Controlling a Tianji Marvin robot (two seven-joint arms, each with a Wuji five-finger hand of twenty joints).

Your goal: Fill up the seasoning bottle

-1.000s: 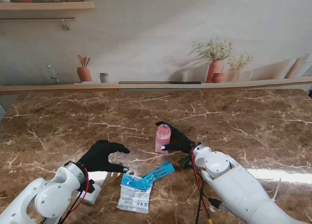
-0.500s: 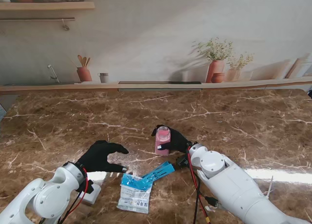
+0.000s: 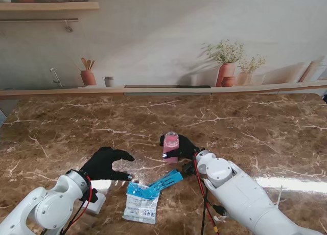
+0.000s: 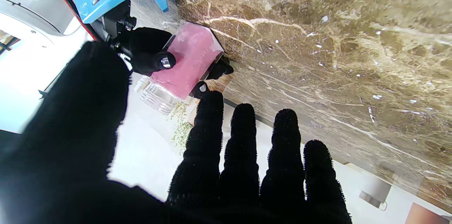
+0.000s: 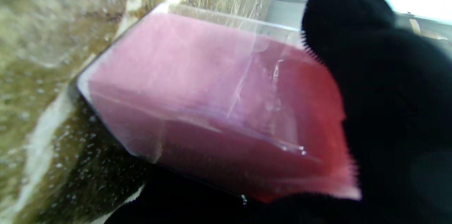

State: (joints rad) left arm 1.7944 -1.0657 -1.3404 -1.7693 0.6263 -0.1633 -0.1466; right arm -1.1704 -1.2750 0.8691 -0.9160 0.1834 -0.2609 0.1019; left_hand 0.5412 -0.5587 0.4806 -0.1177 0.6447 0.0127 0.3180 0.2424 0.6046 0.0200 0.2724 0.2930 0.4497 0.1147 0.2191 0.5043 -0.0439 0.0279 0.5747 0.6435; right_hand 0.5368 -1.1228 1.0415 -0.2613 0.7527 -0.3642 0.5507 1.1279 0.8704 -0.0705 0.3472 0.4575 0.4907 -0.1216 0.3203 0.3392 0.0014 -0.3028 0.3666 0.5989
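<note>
Stand view, nearest me: a blue-and-white seasoning packet (image 3: 144, 198) lies flat on the marble table (image 3: 265, 133). Left hand (image 3: 104, 163) hovers beside it, fingers spread, holding nothing. Farther off, right hand (image 3: 185, 147) wraps the pink seasoning bottle (image 3: 170, 145), standing upright.

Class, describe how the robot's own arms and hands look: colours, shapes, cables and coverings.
Both arms are glossy white, rounded shells with bulbous wrist joints. Each five-finger hand, left hand and right hand, wears a fuzzy black glove with small shiny fingertip studs. Red and black cables run along the wrists.
</note>
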